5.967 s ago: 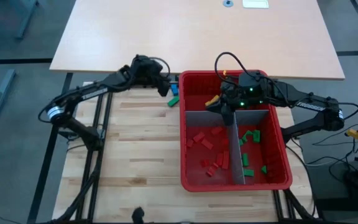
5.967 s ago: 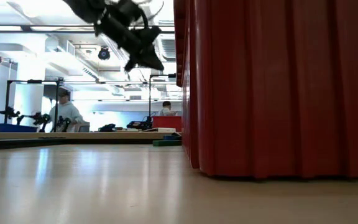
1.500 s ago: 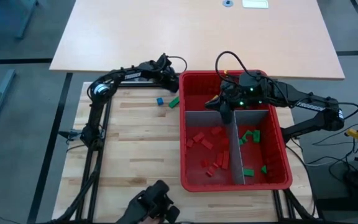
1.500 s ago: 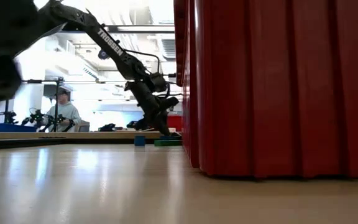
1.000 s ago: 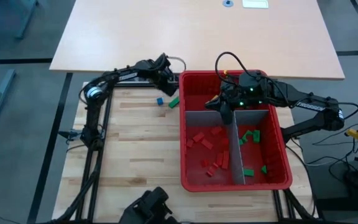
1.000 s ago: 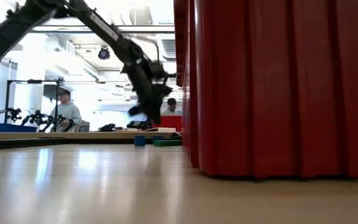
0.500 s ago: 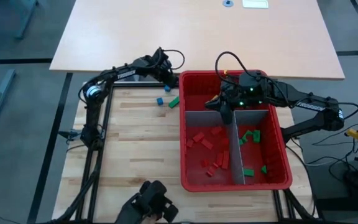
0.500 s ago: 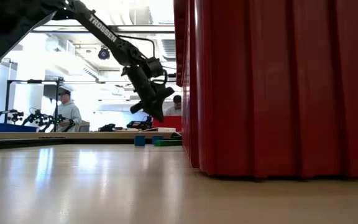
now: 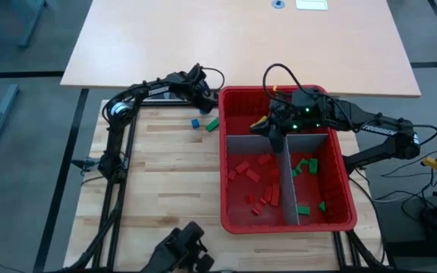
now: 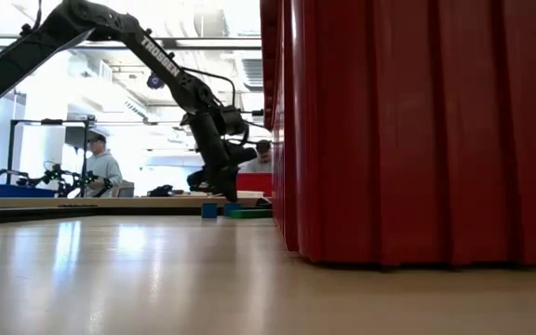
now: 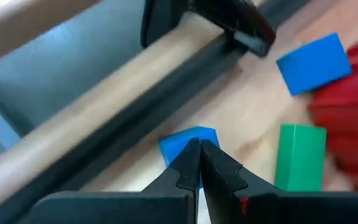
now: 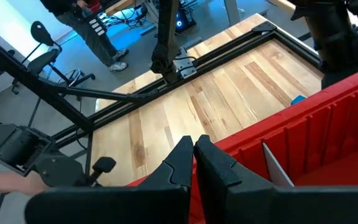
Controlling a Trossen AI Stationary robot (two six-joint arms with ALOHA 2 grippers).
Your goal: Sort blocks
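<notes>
Black left claw (image 9: 203, 96) has dipped lower beside the red bin (image 9: 341, 182).

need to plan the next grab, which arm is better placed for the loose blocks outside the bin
Left. The left gripper is already down at the far edge beside the blue block and green block on the table. The right gripper hangs above the red bin.

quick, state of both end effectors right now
Left end effector: shut, empty, its tips just in front of a blue block on the table beside the red bin.
Right end effector: shut, empty, over the bin's far section.
</notes>
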